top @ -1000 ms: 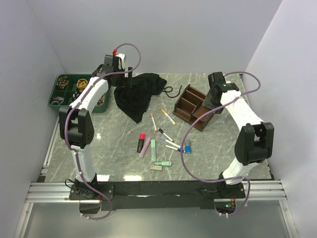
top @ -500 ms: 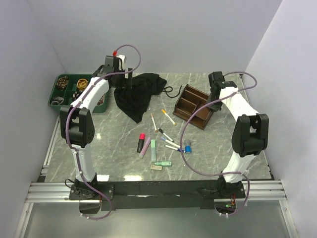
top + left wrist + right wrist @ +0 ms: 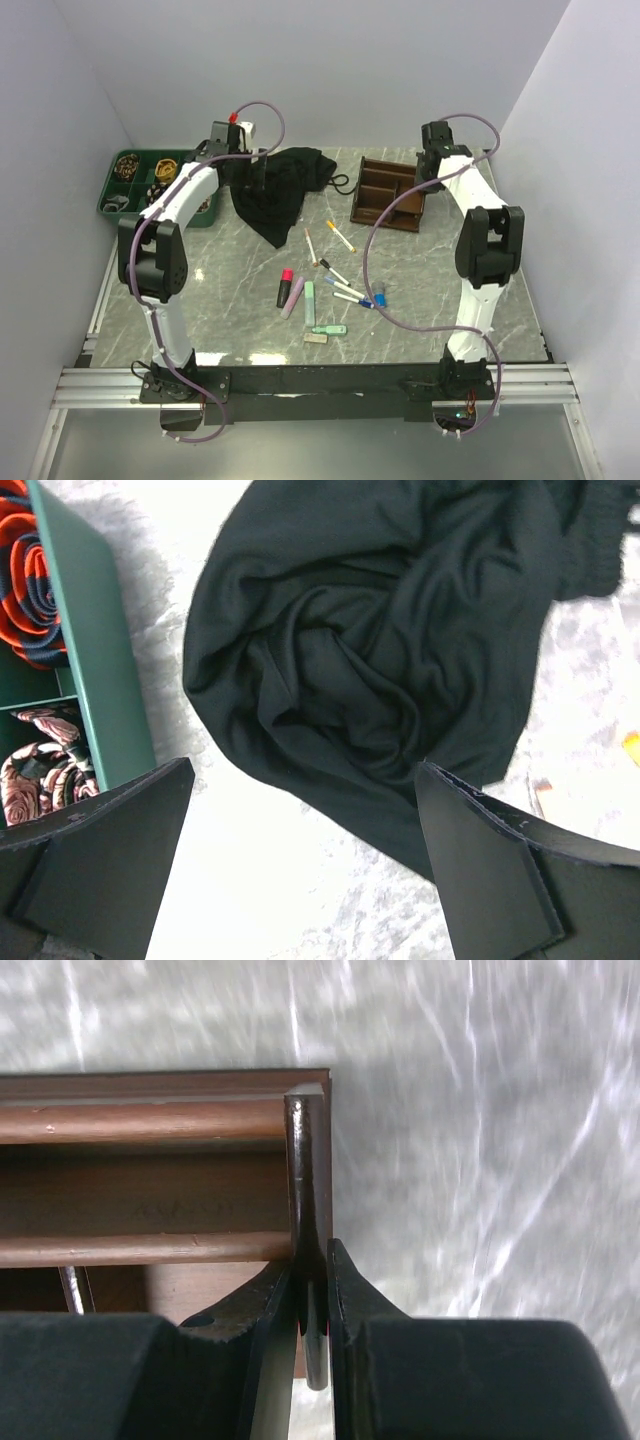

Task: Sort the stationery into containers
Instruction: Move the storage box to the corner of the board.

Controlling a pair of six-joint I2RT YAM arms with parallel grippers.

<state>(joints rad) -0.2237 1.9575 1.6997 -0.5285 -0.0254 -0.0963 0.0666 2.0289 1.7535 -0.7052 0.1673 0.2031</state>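
Note:
The stationery lies loose mid-table: thin pens, a red-capped marker, a pink highlighter, a green highlighter, a blue-capped piece and a small grey eraser. My right gripper is shut on the end wall of the brown wooden organiser. The right wrist view shows the gripper pinching that thin wall of the organiser. My left gripper is open and empty over the edge of the black cloth. The green tray stands at the back left.
The black cloth lies between the tray and the organiser. The tray's wall is just left of my left gripper, and rolled fabric pieces fill its compartments. Purple cables hang from both arms over the table.
My right gripper has carried the organiser toward the back of the table and turned it squarer to the edge. The left arm has hardly moved.

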